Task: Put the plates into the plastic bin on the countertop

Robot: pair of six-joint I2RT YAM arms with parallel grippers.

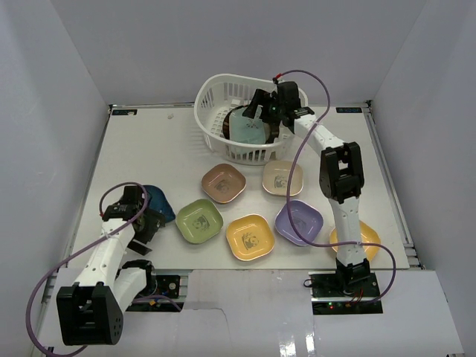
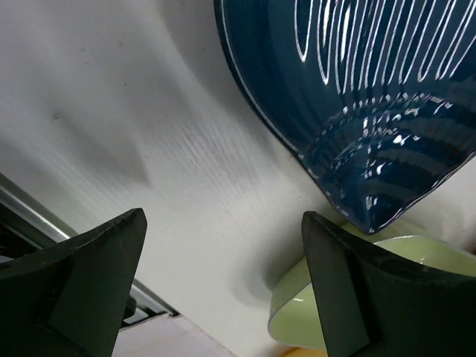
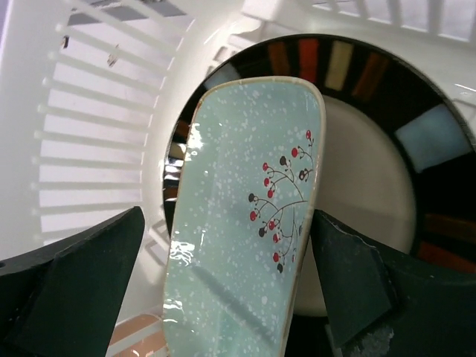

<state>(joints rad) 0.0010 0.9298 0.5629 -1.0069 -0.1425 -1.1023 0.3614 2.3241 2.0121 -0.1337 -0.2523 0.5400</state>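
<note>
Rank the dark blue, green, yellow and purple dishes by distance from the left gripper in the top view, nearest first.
1. dark blue dish, just beyond the left gripper, on the left side of the table
2. green dish, next over to the right
3. yellow dish, centre, near edge
4. purple dish, right of centre

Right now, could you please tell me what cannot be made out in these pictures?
Dark blue rounded-square dish: top view, left arm covers its left side; left wrist view, frame edges crop it.
Orange rounded-square dish: top view, right arm crosses it.
Round black striped-rim plate: right wrist view, the mint-green speckled tray hides its left part.
</note>
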